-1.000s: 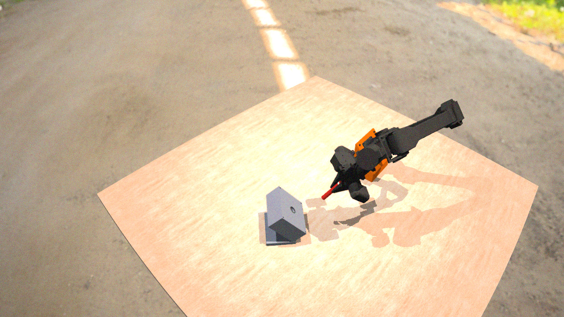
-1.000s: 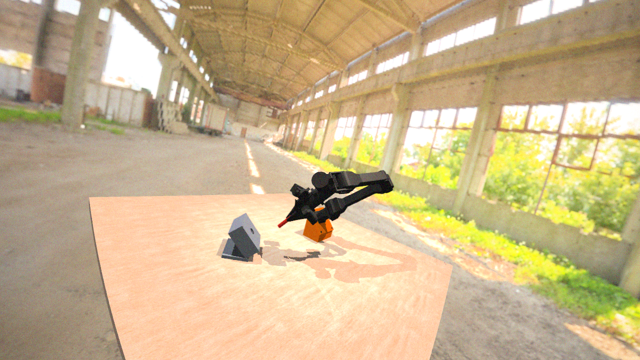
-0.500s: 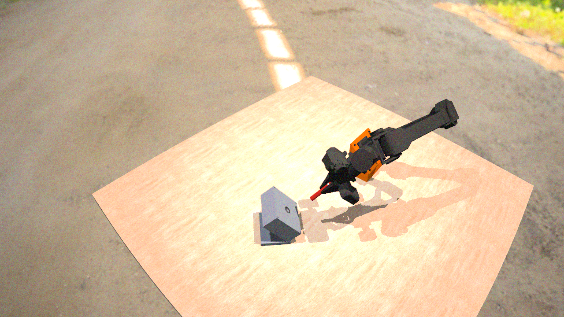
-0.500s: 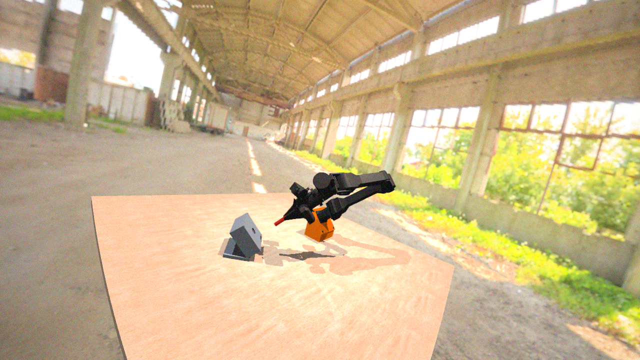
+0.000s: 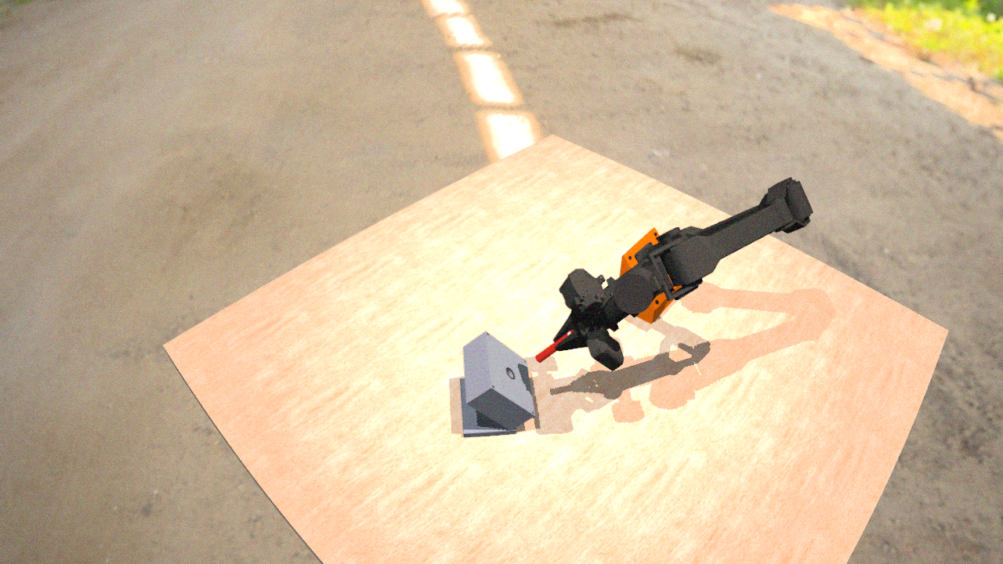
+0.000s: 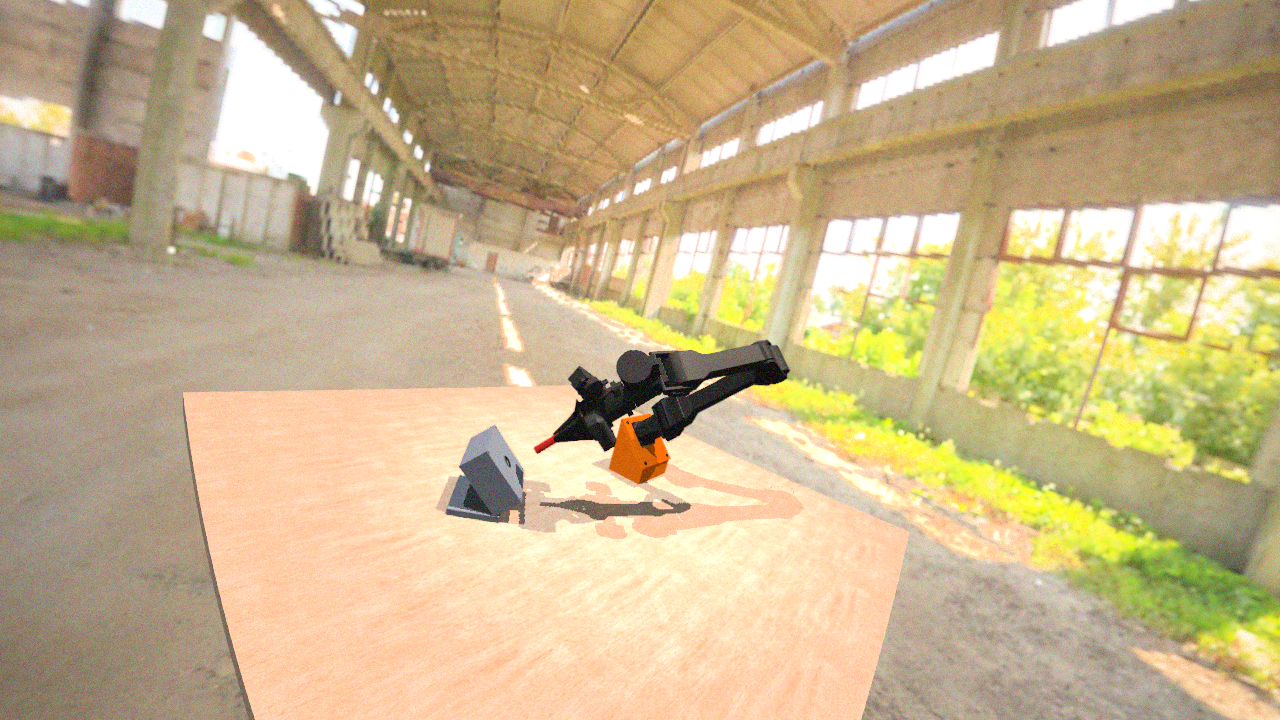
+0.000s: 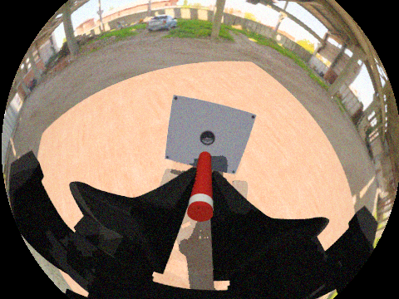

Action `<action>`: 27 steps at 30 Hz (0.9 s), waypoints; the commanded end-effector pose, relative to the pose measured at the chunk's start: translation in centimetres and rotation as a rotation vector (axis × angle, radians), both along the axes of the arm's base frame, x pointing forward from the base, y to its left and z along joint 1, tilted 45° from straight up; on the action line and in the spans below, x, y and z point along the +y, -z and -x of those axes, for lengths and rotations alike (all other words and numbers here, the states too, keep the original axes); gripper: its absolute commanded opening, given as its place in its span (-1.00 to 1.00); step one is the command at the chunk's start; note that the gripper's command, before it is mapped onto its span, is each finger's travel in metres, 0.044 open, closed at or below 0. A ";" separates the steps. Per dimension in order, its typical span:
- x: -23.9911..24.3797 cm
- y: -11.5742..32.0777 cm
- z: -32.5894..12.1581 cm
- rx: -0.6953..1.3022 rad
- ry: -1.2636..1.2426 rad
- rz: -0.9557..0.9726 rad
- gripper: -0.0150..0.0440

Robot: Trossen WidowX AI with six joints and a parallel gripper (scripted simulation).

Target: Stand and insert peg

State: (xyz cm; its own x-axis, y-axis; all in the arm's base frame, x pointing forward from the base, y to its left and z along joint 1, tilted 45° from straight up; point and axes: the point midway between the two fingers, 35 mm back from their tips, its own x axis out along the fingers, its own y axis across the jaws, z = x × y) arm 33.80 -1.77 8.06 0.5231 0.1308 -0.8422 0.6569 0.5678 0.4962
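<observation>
My gripper (image 5: 565, 339) (image 6: 556, 437) (image 7: 203, 174) is shut on the red peg (image 5: 548, 350) (image 6: 544, 444) (image 7: 204, 166) and holds it above the table, tilted, plain end forward and down towards the panel. The peg's white band (image 7: 201, 199) is at the end nearer the wrist camera. The grey sloped panel (image 5: 490, 364) (image 6: 488, 461) (image 7: 187, 124) stands in front of the gripper. Its hole (image 5: 510, 373) (image 6: 507, 461) (image 7: 207, 138) is empty. In the wrist view the hole appears just beyond the peg's plain end, slightly to the right. The peg is apart from the panel.
The panel rests on a grey base (image 5: 483, 429) (image 6: 471, 509) on the wooden table (image 5: 392, 280) (image 6: 358, 555) (image 7: 104, 137). The orange arm mount (image 5: 639, 254) (image 6: 637, 459) stands behind the gripper. The arm's shadow lies between mount and panel.
</observation>
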 end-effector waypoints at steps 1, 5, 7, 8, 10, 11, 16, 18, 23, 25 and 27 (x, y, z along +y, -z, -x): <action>-0.1 0.7 -0.2 0.002 0.020 0.002 -0.49; -0.1 1.1 -0.7 -0.008 0.034 0.004 -0.49; -0.2 1.3 -0.9 -0.012 0.042 0.004 -0.49; -0.2 1.4 -1.0 -0.015 0.045 0.005 -0.49; -0.2 1.6 -1.2 -0.020 0.052 0.005 -0.49; -0.2 1.7 -1.2 -0.020 0.052 0.006 -0.49; -0.2 1.9 -1.4 -0.029 0.048 0.015 -0.49; -0.1 2.0 -1.4 -0.031 0.047 0.018 -0.49; -0.1 2.1 -1.5 -0.032 0.046 0.019 -0.49; -0.1 2.1 -1.5 -0.032 0.046 0.019 -0.49; -0.1 2.3 -1.7 -0.032 0.046 0.020 -0.49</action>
State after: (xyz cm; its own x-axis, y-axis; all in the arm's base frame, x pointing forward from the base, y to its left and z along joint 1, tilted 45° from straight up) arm 35.48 -1.83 6.12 0.5591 0.0945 -0.8237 0.6601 0.5504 0.5112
